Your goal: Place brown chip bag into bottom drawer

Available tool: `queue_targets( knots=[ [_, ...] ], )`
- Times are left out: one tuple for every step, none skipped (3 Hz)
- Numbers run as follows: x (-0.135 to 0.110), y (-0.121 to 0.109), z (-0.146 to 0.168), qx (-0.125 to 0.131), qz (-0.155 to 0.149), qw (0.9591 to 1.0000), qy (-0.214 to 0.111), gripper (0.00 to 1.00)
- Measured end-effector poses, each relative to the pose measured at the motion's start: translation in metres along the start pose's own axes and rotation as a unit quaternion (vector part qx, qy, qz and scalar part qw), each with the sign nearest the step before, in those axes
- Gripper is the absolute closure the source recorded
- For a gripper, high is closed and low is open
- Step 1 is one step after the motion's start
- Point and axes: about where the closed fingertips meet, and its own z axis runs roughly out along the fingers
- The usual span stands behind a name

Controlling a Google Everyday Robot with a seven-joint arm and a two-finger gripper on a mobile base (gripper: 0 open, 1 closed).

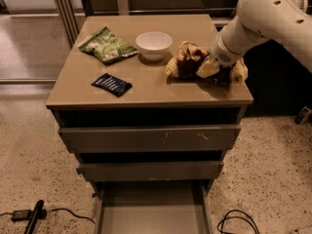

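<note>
Atop cabinet: end effector at brown chip bag, grip unclear; bottom drawer open.

Crinkled foil bag at end effector

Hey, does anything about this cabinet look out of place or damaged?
Nothing spilled. The bottom drawer stands pulled out, and the top drawer front carries pale scuff marks. The brown chip bag lies crumpled near the cabinet top's right edge, with the gripper down on it.
</note>
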Motion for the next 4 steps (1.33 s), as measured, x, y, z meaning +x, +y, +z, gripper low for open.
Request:
queue_targets(
  knots=[
    [0.000, 0.000, 0.000, 0.000, 0.000, 1.0000, 0.000, 1.00],
    [-0.003, -0.003, -0.018, 0.011, -0.002, 0.9999, -0.001, 1.00],
    [-0.010, -0.006, -0.052, 0.032, -0.006, 0.9992, -0.022, 1.00],
    [-0.016, -0.002, -0.089, 0.052, -0.015, 0.9974, -0.048, 1.00]
  ],
)
